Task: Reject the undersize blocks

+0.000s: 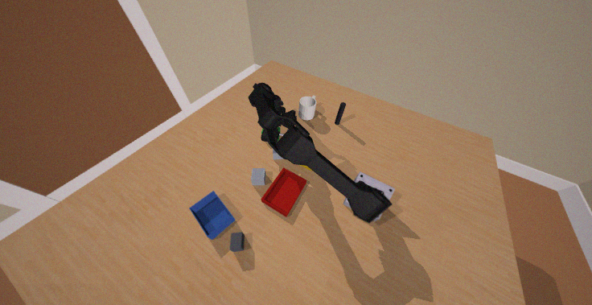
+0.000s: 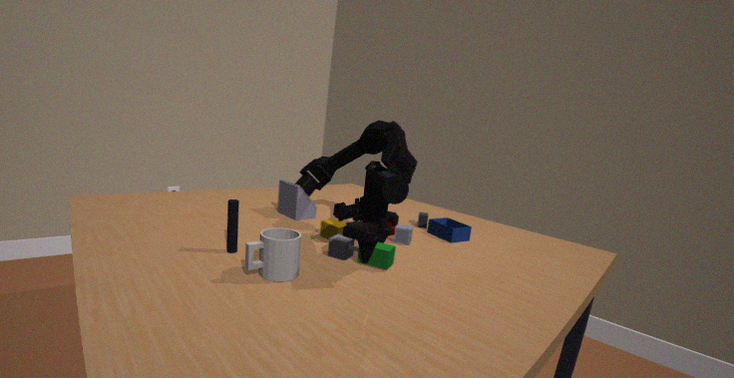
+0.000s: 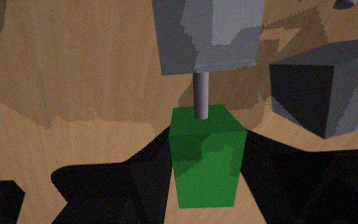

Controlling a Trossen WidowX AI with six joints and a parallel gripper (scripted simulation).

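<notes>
The green gauge, with grey pin, is clamped in the claw, above the wooden counter, near beige walls.

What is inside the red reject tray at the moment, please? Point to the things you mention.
Nothing shows on the visible floor of the red reject tray (image 1: 289,187); the near inner corners behind its walls are hidden.
</notes>
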